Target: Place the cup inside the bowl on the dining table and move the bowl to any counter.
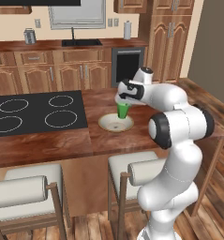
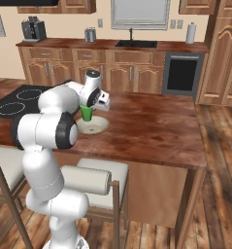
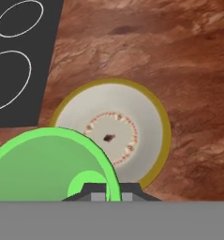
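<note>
The pincer grips the cup by its rim above the bowl – at the cooktop's three o'clock – so lowering, releasing and moving the bowl all remain.

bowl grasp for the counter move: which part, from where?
Pinch the bowl at its tan rim, coming straight down from above: it is shallow and plate-like, flat on the dining table, with no side wall. Probably the rim away from the cup.
</note>
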{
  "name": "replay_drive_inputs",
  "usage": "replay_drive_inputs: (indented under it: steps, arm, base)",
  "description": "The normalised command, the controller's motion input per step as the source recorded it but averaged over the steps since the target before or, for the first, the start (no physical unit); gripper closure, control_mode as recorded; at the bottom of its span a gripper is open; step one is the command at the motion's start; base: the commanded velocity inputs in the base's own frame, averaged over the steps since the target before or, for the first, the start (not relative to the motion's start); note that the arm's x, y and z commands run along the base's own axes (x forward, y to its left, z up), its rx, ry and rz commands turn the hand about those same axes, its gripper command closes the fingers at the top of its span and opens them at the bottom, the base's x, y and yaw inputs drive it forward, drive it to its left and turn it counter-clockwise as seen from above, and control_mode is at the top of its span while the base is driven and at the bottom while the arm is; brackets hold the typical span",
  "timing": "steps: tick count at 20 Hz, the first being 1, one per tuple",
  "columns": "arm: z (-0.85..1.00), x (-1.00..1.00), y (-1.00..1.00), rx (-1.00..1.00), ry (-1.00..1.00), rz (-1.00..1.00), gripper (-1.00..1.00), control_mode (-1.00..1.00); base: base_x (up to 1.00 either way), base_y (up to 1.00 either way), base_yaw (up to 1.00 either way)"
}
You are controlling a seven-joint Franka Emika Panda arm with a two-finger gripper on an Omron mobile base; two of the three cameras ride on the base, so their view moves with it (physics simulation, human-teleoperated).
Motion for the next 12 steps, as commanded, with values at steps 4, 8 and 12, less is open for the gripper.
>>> replay_drive_inputs:
  steps: [4,8,12]
  arm:
    - [-0.10,0.08,0.08,0.00,0.00,0.00,1.00,-1.00]
    - [-0.06,0.05,0.10,-0.01,0.00,0.00,1.00,-1.00]
    - [-0.08,0.05,0.09,-0.02,0.00,0.00,1.00,-1.00]
  base:
    - [0.00,0.00,0.00]
    - [0.00,0.00,0.00]
    - [0.00,0.00,0.00]
